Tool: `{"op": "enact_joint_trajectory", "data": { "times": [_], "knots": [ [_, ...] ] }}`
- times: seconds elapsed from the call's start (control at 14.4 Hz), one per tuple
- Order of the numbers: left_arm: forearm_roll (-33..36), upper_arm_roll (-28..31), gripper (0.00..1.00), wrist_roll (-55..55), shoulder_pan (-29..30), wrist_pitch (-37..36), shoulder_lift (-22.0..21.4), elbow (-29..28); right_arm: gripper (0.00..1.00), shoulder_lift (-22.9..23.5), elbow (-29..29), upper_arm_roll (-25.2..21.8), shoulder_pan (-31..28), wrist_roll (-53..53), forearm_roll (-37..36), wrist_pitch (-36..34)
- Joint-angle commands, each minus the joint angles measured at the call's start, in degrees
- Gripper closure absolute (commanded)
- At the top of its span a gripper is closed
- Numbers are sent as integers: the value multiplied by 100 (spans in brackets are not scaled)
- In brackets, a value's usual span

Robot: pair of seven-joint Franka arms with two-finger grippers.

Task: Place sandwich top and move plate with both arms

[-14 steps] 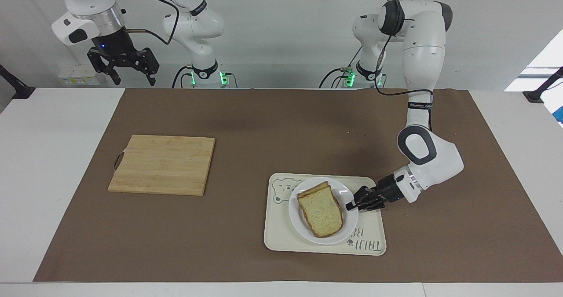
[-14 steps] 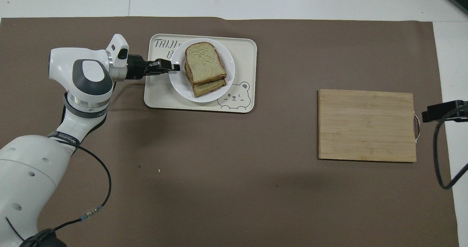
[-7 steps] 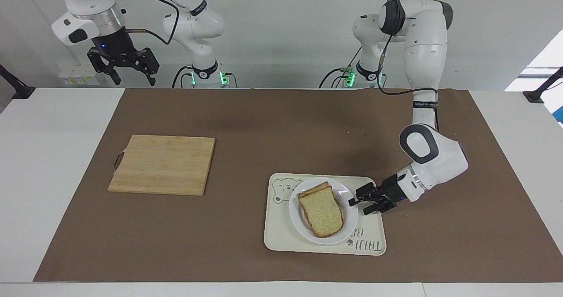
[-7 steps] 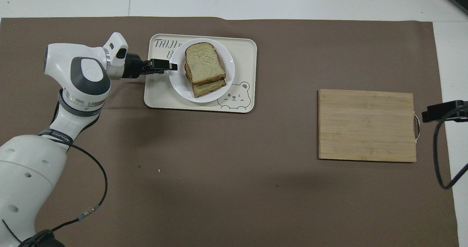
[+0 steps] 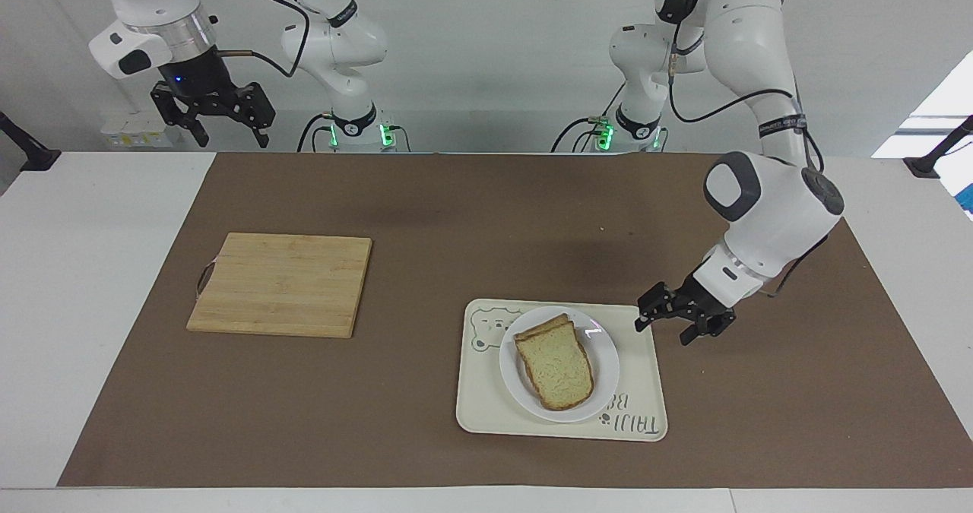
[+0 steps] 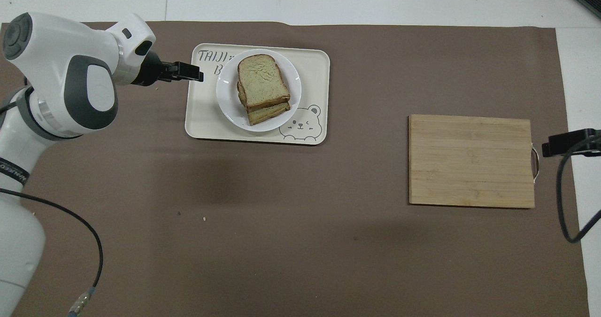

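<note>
Sandwich top on plate; left tool raised, empty, splayed.

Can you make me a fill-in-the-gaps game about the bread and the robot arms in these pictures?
1. The sandwich top lies on another slice on the round white ____.
2. The plate sits on a cream tray with a ____ drawn on it.
3. The left pincer is open and holds ____.
4. The cutting board is made of ____.

Missing words: plate; bear; nothing; wood
</note>
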Motion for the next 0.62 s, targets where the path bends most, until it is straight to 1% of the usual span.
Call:
{"op": "enact_joint_trajectory", "data": {
  "times": [0.0, 0.07, 0.21, 0.35, 0.55],
  "knots": [
    [664, 100, 0, -271, -34, -753, -643, -33, 0, -25, -13, 25, -37, -110, -3, -32],
    [866, 100, 0, -271, -26, -1113, -845, -15, 0, -25, -13, 25, -37, -110, -3, -32],
    [1244, 100, 0, -271, 9, -1746, -1171, 273, 0, -25, -13, 25, -37, -110, -3, -32],
    [1709, 109, 0, -254, 27, -2519, -1557, 381, 0, -25, -13, 25, -37, -110, -3, -32],
    [1843, 135, 0, -254, 62, -3487, -2304, 381, 0, -25, -13, 25, -37, -110, -3, -32]
  ]
}}
